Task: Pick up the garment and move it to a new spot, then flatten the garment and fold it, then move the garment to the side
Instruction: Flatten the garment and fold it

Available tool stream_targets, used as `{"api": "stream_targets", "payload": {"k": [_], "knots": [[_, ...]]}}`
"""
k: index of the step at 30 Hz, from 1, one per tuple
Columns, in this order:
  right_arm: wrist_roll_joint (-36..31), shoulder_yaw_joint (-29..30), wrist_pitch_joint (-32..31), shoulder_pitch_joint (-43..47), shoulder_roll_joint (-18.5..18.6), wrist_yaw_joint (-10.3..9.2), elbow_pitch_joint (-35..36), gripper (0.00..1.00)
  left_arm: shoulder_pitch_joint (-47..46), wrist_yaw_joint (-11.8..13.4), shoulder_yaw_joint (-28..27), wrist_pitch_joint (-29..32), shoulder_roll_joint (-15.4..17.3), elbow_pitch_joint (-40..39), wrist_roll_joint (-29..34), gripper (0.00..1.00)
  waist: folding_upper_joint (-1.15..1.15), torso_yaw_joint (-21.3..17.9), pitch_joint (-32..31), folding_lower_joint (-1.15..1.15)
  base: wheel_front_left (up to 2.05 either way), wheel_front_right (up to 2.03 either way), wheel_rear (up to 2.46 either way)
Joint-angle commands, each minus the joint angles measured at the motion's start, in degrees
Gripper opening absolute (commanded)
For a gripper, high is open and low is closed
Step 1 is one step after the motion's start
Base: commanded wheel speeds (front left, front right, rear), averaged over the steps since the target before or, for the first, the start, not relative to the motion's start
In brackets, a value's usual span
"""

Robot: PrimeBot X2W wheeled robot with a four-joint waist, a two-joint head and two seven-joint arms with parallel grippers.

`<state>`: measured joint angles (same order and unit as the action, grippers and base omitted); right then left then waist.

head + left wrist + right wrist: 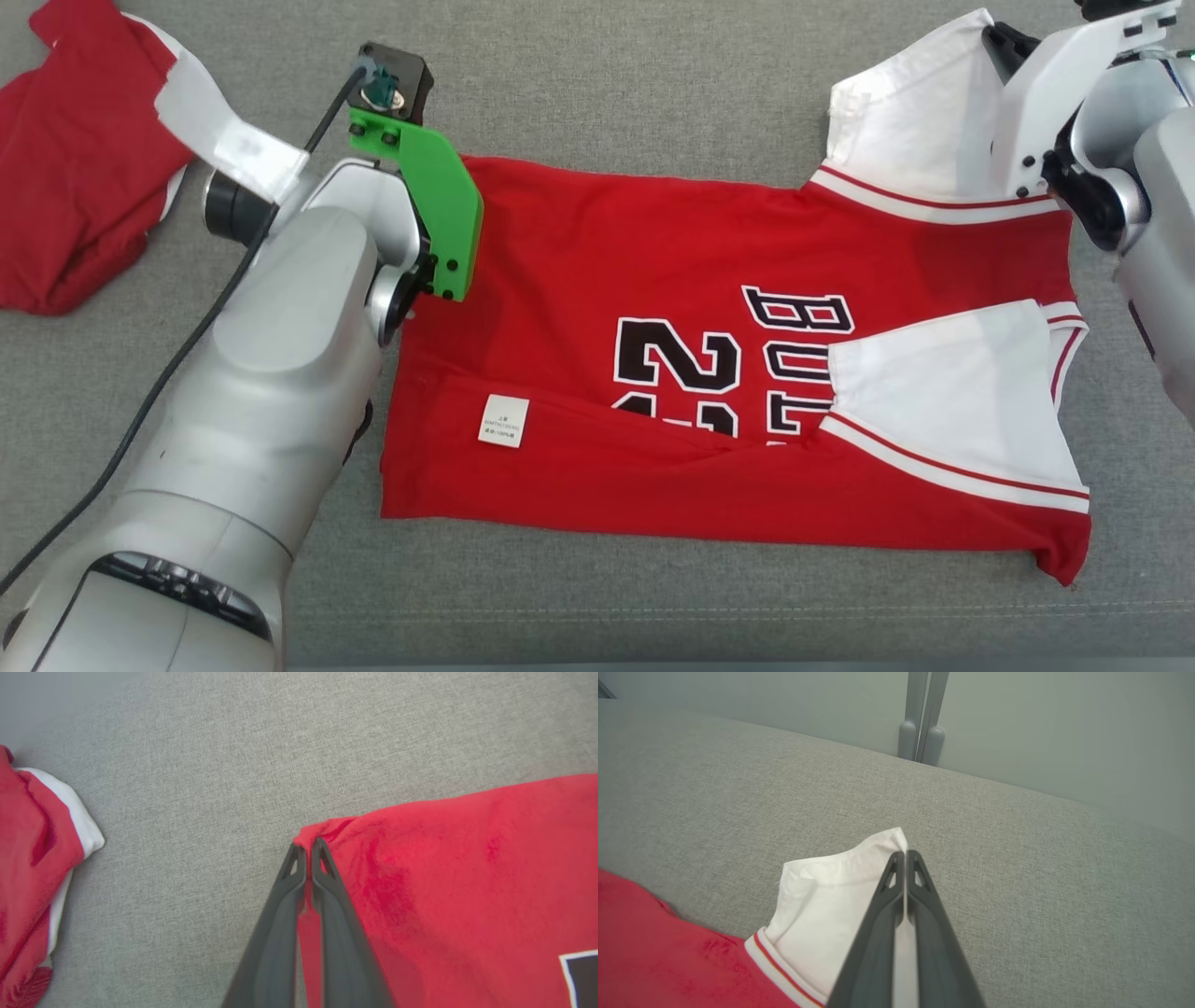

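Across the middle of the grey upholstered surface lies the red jersey, near edge folded up. Light, limp, prob. slippery knit, so grab corners. Further back, left gripper pinches its hem corner and right gripper pinches the white sleeve tip.
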<state>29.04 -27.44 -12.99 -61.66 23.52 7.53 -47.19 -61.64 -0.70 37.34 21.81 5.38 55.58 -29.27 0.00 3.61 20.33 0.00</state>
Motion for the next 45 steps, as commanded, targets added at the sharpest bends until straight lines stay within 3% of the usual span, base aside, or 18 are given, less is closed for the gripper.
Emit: {"api": "stream_targets", "payload": {"k": [1, 8, 13, 18, 27, 31, 39, 45], "knots": [[2.19, -0.92, 0.28, 2.3, 2.35, -0.09, 3.54, 0.0, 1.92, 0.23, -0.03, -1.35, 0.79, -0.62, -0.58, 0.0, 0.0, 0.05, -1.97, 0.0, 0.0, 0.0, 0.0], [6.81, -2.63, -1.89, 11.67, 10.58, -0.08, 18.17, 0.0, 7.92, 0.74, -0.09, -5.02, 2.73, -3.2, -1.1, 0.0, 0.0, -0.55, -4.26, 0.0, 0.0, 0.0, 0.0], [8.55, -0.59, -4.16, 20.98, 15.03, -0.08, 29.8, 0.0, 12.77, 1.47, 0.31, -7.68, 5.19, -6.57, -0.62, 0.0, 0.0, -1.52, -6.19, 0.0, 0.0, 0.0, 0.0], [8.46, 2.85, -6.01, 30.54, 17.06, -0.09, 41.03, 0.0, 17.72, 2.62, 1.07, -9.7, 7.9, -10.38, 0.27, 0.0, 0.0, -2.46, -7.81, 0.0, 0.0, 0.0, 0.0], [9.51, 10.3, -12.94, 45.88, 15.27, -0.06, 55.27, 0.0, 24.49, 4.19, 2.6, -13.49, 11.3, -17.15, 1.81, 0.0, 0.0, -3.68, -9.92, 0.0, 0.0, 0.0, 0.0], [10.74, 11.96, -16.47, 50.63, 14.01, -0.06, 59.47, 0.0, 26.44, 3.61, 4.24, -15.67, 13.2, -19.6, 3.53, 0.0, 0.0, -4.15, -10.66, 0.0, 0.0, 0.0, 0.0], [11.66, 12.83, -22.97, 56.35, 13.41, -0.05, 63.77, 0.0, 28.98, 4.49, 6.24, -18.43, 15.86, -21.15, 5.83, 0.0, 0.0, -4.63, -11.92, 0.0, 0.0, 0.0, 0.0], [12.65, 13.12, -26.8, 58.73, 12.72, -0.05, 64.36, 0.0, 31.55, 4.94, 6.77, -19.52, 15.87, -20.51, 5.2, 0.0, 0.0, -4.66, -13.19, 0.0, 0.0, 0.0, 0.0]]}}
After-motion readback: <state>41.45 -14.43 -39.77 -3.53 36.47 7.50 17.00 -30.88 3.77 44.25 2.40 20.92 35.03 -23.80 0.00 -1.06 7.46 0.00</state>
